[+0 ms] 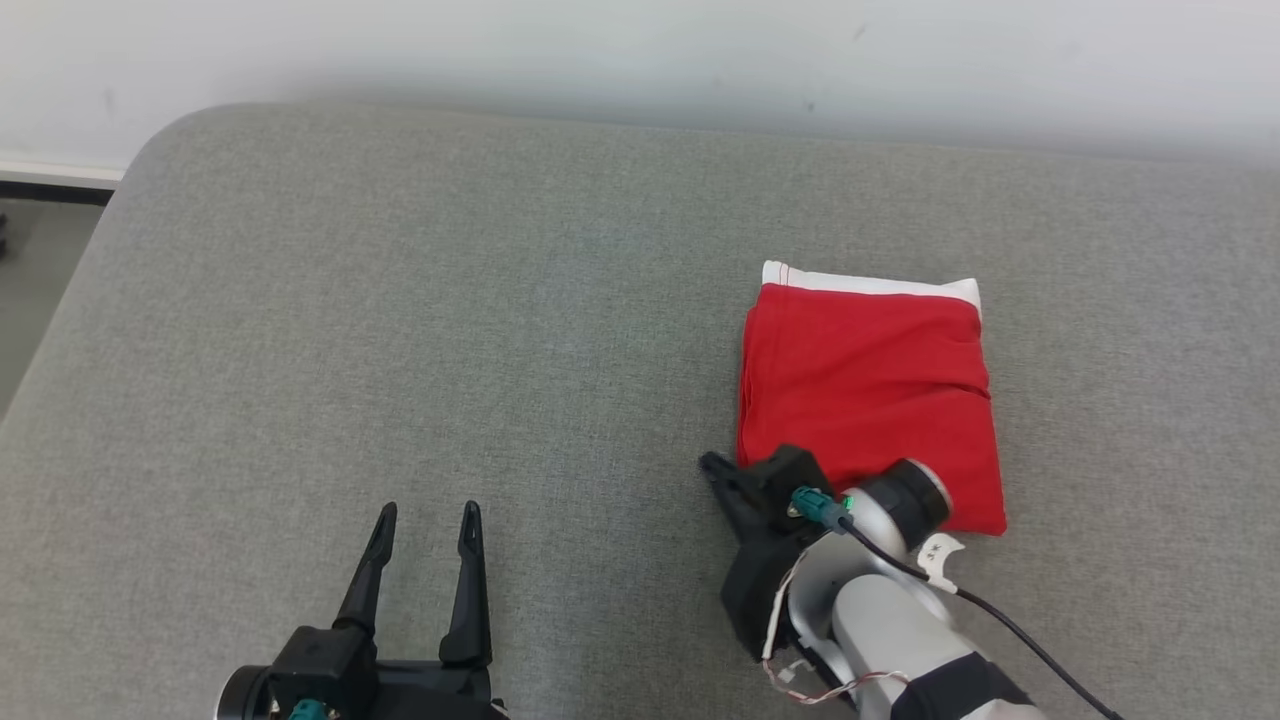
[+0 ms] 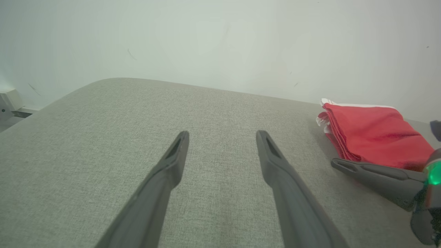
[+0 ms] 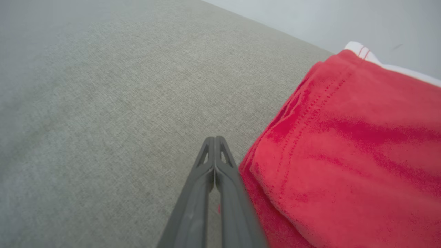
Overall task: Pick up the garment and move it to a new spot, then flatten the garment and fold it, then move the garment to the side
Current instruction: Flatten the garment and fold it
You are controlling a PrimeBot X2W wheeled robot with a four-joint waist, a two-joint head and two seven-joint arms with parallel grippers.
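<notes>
The garment [image 1: 870, 390] is a red cloth with a white band at its far edge, folded into a flat rectangle on the right side of the grey surface; it also lies at the right of the left wrist view [image 2: 372, 134]. My right gripper [image 1: 712, 465] is low at the garment's near left corner, its fingers pressed together. In the right wrist view the shut fingers [image 3: 214, 139] run along the garment's left edge [image 3: 337, 155], with nothing visible between the tips. My left gripper [image 1: 428, 512] stands open over bare fabric at the lower left, well apart from the garment [image 2: 222, 136].
The grey upholstered surface [image 1: 400, 300] has a rounded far left corner, with dark floor [image 1: 30, 260] beyond its left edge. A pale wall [image 1: 640, 50] runs directly behind it. A black cable [image 1: 1020, 640] trails from my right wrist.
</notes>
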